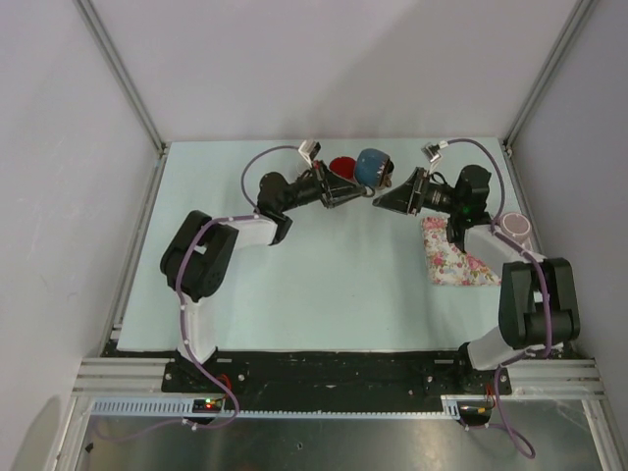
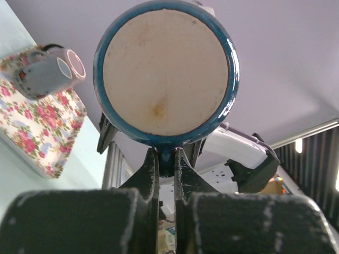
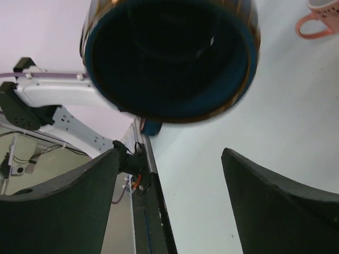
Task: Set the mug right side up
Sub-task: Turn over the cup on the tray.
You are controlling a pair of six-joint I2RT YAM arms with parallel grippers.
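Note:
The blue mug (image 1: 373,166) is held off the table on its side at the back middle. My left gripper (image 1: 353,188) is shut on its handle. In the left wrist view the mug's cream base (image 2: 165,74) faces the camera and the left gripper (image 2: 166,157) pinches the blue handle. My right gripper (image 1: 378,203) is open and empty, just right of the mug. In the right wrist view the mug's dark open mouth (image 3: 169,58) faces the right gripper (image 3: 169,180), whose jaws stand wide apart below it without touching.
A floral cloth (image 1: 456,257) lies at the right, with a pale mug (image 1: 515,228) at its far edge; both show in the left wrist view, cloth (image 2: 32,127) and mug (image 2: 45,74). A red mug (image 1: 341,167) stands behind the left gripper, also in the right wrist view (image 3: 320,18).

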